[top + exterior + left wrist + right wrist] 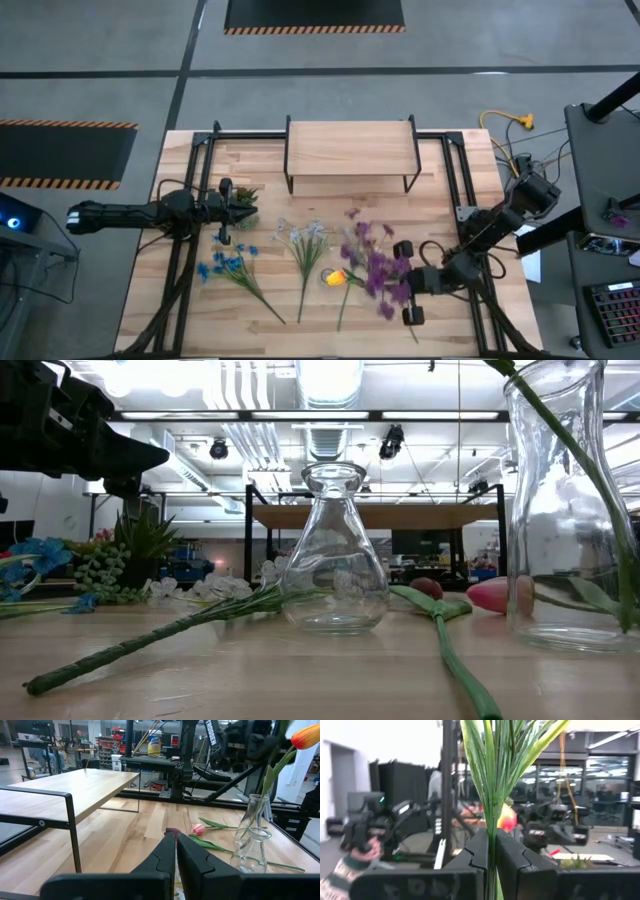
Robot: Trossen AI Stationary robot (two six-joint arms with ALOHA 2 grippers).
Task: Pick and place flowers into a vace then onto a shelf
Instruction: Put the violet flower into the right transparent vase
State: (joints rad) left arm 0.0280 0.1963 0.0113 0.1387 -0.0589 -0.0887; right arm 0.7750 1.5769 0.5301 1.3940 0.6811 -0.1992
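Loose flowers lie on the table: blue (225,265), white-lilac (305,238) and a pink tulip (199,829). An orange-yellow tulip (304,736) stands slanting in a tall glass vase (570,500). A smaller empty vase (335,550) stands beside it. My right gripper (398,283) is shut on the green stalks of the purple flowers (378,268), at the near right. My left gripper (232,207) is shut and empty beside the small potted plant (245,198). The shelf (350,150) stands at the far middle. My right gripper pinches several green stalks (491,827) of the purple flowers between its two fingers. The fingers come level from the table's right and lie across the stalks. The stalks stand upright through the hold and fan out above it. Their lower ends show below the fingers.
Black frame rails (195,200) run along the table's left and right sides. In the right wrist view a person's hand (362,852) holds a device in the room beyond the table. The near table strip (300,335) is bare wood.
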